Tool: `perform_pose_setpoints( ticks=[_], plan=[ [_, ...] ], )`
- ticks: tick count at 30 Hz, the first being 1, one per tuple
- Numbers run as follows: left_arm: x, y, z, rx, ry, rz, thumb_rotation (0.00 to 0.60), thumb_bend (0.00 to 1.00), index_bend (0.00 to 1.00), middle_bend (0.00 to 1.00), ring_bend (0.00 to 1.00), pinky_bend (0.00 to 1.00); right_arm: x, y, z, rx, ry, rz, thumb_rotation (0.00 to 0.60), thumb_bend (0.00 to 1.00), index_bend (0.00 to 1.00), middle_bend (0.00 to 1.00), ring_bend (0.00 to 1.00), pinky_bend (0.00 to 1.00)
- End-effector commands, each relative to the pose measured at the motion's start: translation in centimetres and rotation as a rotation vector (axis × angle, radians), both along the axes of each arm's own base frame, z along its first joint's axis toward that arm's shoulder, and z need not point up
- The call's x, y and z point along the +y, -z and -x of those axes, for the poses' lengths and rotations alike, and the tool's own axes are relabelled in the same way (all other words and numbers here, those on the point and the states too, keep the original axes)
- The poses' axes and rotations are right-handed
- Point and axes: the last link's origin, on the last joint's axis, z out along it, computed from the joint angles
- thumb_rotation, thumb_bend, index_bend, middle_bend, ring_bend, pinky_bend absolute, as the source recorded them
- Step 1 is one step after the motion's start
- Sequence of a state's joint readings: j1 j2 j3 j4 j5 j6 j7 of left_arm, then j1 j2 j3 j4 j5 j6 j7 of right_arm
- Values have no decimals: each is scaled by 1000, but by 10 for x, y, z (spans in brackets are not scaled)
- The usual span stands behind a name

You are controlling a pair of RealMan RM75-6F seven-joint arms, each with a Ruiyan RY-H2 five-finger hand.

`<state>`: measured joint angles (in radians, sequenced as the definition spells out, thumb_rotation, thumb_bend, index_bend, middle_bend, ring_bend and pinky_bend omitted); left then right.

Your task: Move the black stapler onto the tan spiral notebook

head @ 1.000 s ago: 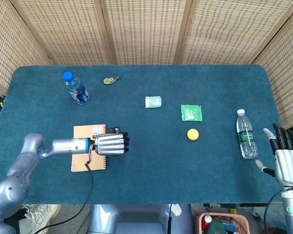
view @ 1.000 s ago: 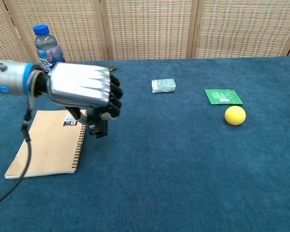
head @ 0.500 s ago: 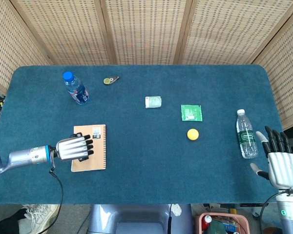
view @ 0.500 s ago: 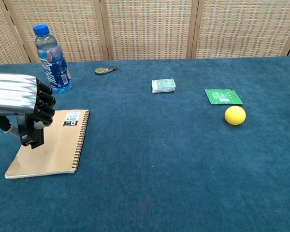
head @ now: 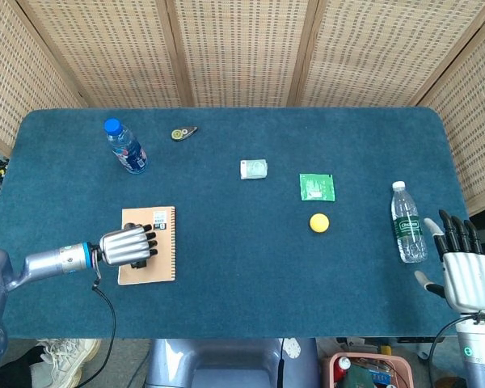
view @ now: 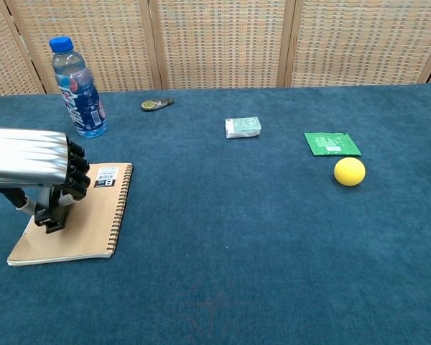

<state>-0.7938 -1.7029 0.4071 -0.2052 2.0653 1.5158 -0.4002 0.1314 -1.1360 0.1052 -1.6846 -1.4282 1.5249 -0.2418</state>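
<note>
The tan spiral notebook point(head: 158, 260) point(view: 93, 219) lies flat near the table's front left. My left hand point(head: 128, 245) point(view: 30, 159) is over the notebook, fingers curled around the black stapler point(view: 52, 215), whose lower end touches or nearly touches the cover. In the head view the stapler is mostly hidden under the hand. My right hand point(head: 466, 268) hovers past the table's right front edge, fingers spread, holding nothing.
A blue-capped bottle point(head: 126, 148) point(view: 77, 89) stands behind the notebook. A small black and yellow object point(head: 182, 132), a white packet point(head: 254, 169), a green packet point(head: 317, 187), a yellow ball point(head: 319, 223) and a clear bottle point(head: 406, 222) lie across the table.
My left hand carried the stapler leftward from beside the notebook's spiral edge to over its cover, then lowered it onto the notebook. The right hand sank slightly.
</note>
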Motion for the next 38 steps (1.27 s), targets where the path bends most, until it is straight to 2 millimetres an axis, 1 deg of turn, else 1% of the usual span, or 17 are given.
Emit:
perform_pose_setpoints(
  ticks=[1, 3, 8, 10, 12, 15, 18, 19, 21, 23, 26, 29, 30, 31, 33, 35, 38],
  plan=[
    [1, 2, 2, 19, -6, -1, 600, 178, 574, 445, 478, 467, 0, 0, 0, -2, 1, -1, 600, 0, 0, 0, 0, 0],
    [2, 2, 4, 26, -11, -5, 600, 158, 481, 375, 425, 430, 0, 0, 0, -3, 1, -1, 600, 0, 0, 0, 0, 0],
    [0, -4, 4, 6, -13, -3, 600, 44, 170, 133, 168, 268, 1, -1, 0, -6, -3, 1, 600, 0, 0, 0, 0, 0],
    [-2, -10, 3, -16, -6, 4, 600, 12, 70, 56, 106, 221, 1, -1, -1, -8, -4, 0, 600, 0, 0, 0, 0, 0],
    [-4, -21, 2, -60, -4, 5, 600, 0, 13, 10, 68, 193, 2, -2, -2, -11, -8, -1, 600, 0, 0, 0, 0, 0],
    [-6, -37, 0, -131, -8, -8, 600, 0, 0, 0, 32, 154, 4, -2, -3, -16, -14, -4, 600, 0, 0, 0, 0, 0],
    [-10, -58, 0, -263, -41, -59, 600, 0, 0, 0, 0, 40, 5, -3, -5, -23, -23, -4, 600, 0, 0, 0, 0, 0],
    [-11, -65, 2, -321, -81, -88, 600, 0, 0, 0, 0, 8, 6, -4, -5, -24, -25, -4, 600, 0, 0, 0, 0, 0],
    [-14, -73, 9, -421, -173, -132, 600, 0, 0, 0, 0, 0, 7, -5, -5, -26, -29, -1, 600, 0, 0, 0, 0, 0],
    [-22, -82, 22, -572, -346, -195, 600, 0, 0, 0, 0, 0, 8, -7, -5, -28, -27, 3, 600, 0, 0, 0, 0, 0],
    [-43, -91, 33, -748, -537, -271, 600, 0, 0, 0, 0, 0, 8, -8, -3, -26, -15, 10, 600, 0, 0, 0, 0, 0],
    [-75, -99, 41, -778, -700, -414, 600, 0, 0, 0, 0, 0, 8, -8, -1, -26, -1, 13, 600, 0, 0, 0, 0, 0],
    [-91, -101, 42, -777, -793, -477, 600, 0, 0, 0, 0, 0, 7, -8, 0, -25, 4, 17, 600, 0, 0, 0, 0, 0],
    [-96, -102, 42, -776, -824, -492, 600, 0, 0, 0, 0, 0, 7, -8, 0, -25, 6, 19, 600, 0, 0, 0, 0, 0],
    [-119, -103, 41, -811, -1001, -530, 600, 0, 0, 0, 0, 0, 7, -9, 2, -26, 13, 26, 600, 0, 0, 0, 0, 0],
    [-131, -106, 34, -829, -1091, -550, 600, 0, 0, 0, 0, 0, 7, -10, 3, -28, 18, 31, 600, 0, 0, 0, 0, 0],
    [-141, -110, 29, -779, -1134, -580, 600, 0, 0, 0, 0, 0, 7, -10, 3, -34, 22, 35, 600, 0, 0, 0, 0, 0]
  ],
)
